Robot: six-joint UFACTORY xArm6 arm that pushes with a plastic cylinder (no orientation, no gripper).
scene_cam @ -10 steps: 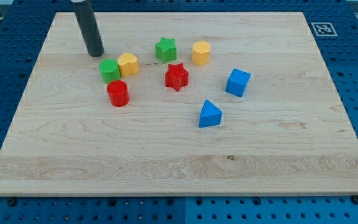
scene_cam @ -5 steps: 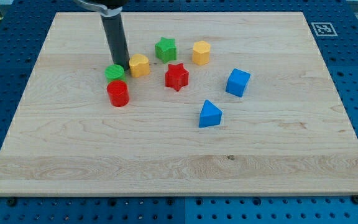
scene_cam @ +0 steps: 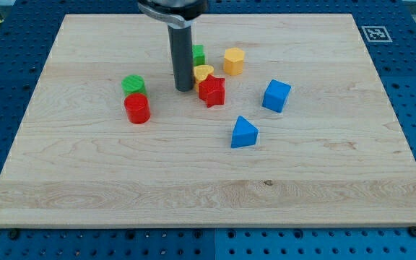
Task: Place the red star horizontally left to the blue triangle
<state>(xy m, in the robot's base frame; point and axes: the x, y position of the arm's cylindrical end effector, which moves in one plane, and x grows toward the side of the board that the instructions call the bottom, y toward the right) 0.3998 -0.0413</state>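
Looking at the one view, the tip (scene_cam: 184, 89) has slid right from the green block (scene_cam: 133, 84) and pushed a yellow block (scene_cam: 203, 72) against the red star (scene_cam: 211, 90). No hand here, only a rod. The star sits up-left of the blue triangle (scene_cam: 243, 133), so it still needs a push down.

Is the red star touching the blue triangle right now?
No, the red star sits apart from the blue triangle, with bare wooden board between them.
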